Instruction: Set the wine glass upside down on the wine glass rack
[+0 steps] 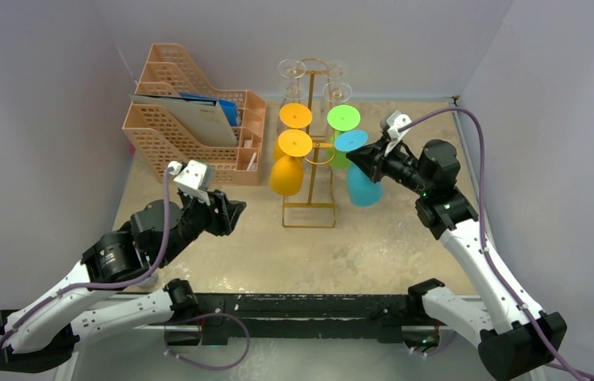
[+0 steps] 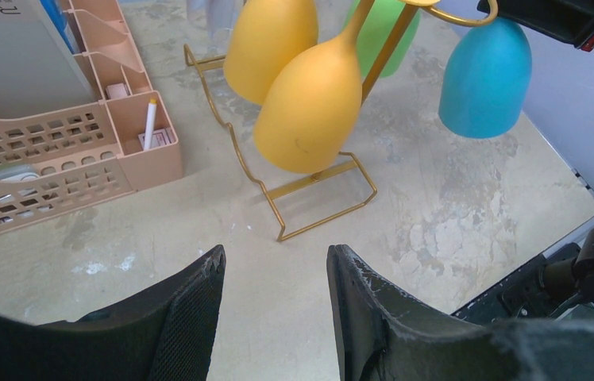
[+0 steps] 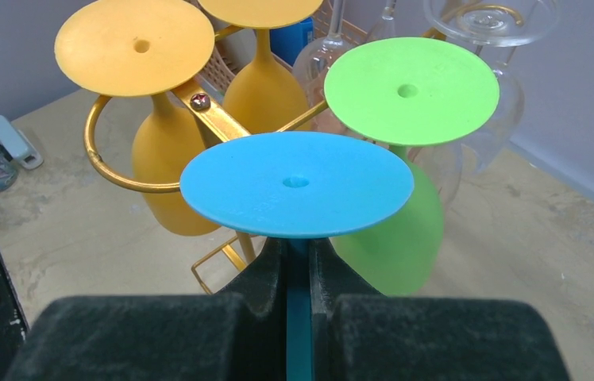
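Pale walls close in a mottled beige counter [image 1: 389, 246], with a peach file organizer [image 1: 198, 135] at the back left and the gold wine glass rack [image 1: 308, 226] standing mid-counter, orange, green and clear glasses hanging from it. Your right end effector [image 1: 364, 155] is clamped on the stem of the blue wine glass [image 1: 361, 186], which hangs inverted, foot up, at the rack's front right side. This looks like the seating step. You cannot tell whether the stem already sits inside its ring [image 2: 468, 16], so check that before you release, then lower until the foot rests on the ring. Your left end effector [image 2: 275, 278] hovers partly open and empty near the rack's base.
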Controlling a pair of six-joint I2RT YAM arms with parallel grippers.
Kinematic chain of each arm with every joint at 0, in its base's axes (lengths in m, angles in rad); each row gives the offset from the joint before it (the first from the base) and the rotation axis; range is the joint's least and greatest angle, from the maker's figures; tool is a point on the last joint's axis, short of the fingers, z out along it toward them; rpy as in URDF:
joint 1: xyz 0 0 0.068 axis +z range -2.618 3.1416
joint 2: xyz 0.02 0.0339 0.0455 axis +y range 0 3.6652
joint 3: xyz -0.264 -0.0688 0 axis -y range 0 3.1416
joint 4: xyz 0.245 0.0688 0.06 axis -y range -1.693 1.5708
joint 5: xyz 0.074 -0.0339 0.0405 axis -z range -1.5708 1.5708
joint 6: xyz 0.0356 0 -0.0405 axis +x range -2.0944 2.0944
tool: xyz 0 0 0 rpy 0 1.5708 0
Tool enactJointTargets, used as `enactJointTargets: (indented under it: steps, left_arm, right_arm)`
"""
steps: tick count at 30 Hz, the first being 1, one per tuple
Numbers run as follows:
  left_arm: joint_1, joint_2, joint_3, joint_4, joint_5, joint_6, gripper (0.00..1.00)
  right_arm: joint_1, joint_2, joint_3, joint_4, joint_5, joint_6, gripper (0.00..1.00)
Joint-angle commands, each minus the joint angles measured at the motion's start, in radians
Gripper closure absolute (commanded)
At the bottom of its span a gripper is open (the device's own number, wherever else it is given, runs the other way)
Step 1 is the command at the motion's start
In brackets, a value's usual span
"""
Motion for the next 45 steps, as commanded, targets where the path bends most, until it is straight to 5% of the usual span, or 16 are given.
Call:
enactJointTargets:
  steps: [1, 13, 18, 29, 40, 45]
  left_arm:
    - [-0.003, -0.002, 0.028, -0.009, -0.001, -0.013, 0.52]
    - [-0.002, -0.007, 0.031, -0.018, -0.005, -0.014, 0.52]
    - [-0.003, -0.008, 0.034, -0.023, -0.007, -0.014, 0.52]
    - [-0.002, -0.013, 0.036, -0.027, -0.010, -0.017, 0.52]
    - [-0.003, -0.013, 0.074, -0.076, -0.037, -0.079, 0.46]
    - [-0.003, 0.013, 0.167, -0.214, -0.096, -0.106, 0.41]
  right_arm:
    - [0.000, 0.012, 0.000, 0.077, -0.029, 0.001, 1.00]
    - [0.000, 0.052, 0.014, 0.074, -0.140, 0.005, 0.98]
    - [0.000, 0.059, 0.015, 0.057, -0.159, 0.005, 0.90]
    - [0.000, 0.007, 0.007, -0.018, -0.147, 0.032, 0.54]
    - [0.000, -0.179, -0.039, -0.242, -0.053, 0.054, 0.44]
    - [0.001, -0.248, 0.003, -0.441, 0.113, 0.123, 0.42]
